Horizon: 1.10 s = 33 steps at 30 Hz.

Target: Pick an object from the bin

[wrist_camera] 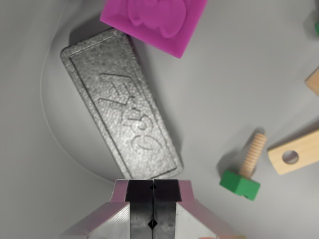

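Observation:
My gripper [153, 191] sits at the bottom middle of the wrist view, its two black fingers pressed together with nothing between them. Just beyond its tips lies a dark grey foam block [119, 102] with raised lettering, slanting from upper left to lower right on the bin floor [224, 99]. A magenta square tile [154, 20] with a moulded shape overlaps the block's far end. To the wrist view's right of the fingers lies a wooden bolt [246, 167] with a green head.
A wooden piece with a round hole [294, 153] lies at the right edge. Another wooden corner [314, 81] and a green scrap [316, 27] peek in above it. The bin's curved pale wall [30, 124] rises along the left.

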Tool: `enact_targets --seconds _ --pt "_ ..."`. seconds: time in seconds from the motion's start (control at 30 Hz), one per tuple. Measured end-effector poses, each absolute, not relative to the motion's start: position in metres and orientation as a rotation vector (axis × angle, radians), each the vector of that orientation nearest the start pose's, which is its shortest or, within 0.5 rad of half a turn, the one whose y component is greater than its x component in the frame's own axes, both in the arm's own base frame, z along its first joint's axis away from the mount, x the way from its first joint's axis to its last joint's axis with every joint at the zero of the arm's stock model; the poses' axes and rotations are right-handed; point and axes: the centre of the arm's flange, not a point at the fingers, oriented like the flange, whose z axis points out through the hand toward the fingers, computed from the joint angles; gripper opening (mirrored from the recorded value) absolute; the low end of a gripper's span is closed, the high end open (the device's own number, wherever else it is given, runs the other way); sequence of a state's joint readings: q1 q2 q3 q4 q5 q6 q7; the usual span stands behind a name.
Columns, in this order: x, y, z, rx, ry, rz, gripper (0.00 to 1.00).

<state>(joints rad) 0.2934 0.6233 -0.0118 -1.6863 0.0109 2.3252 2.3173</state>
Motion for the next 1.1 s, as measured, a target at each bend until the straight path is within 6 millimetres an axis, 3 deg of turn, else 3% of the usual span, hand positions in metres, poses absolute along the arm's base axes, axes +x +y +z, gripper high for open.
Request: enact_targets --seconds 1.1 --pt "0.651 0.19 0.37 -1.639 2.672 0.004 0.0"
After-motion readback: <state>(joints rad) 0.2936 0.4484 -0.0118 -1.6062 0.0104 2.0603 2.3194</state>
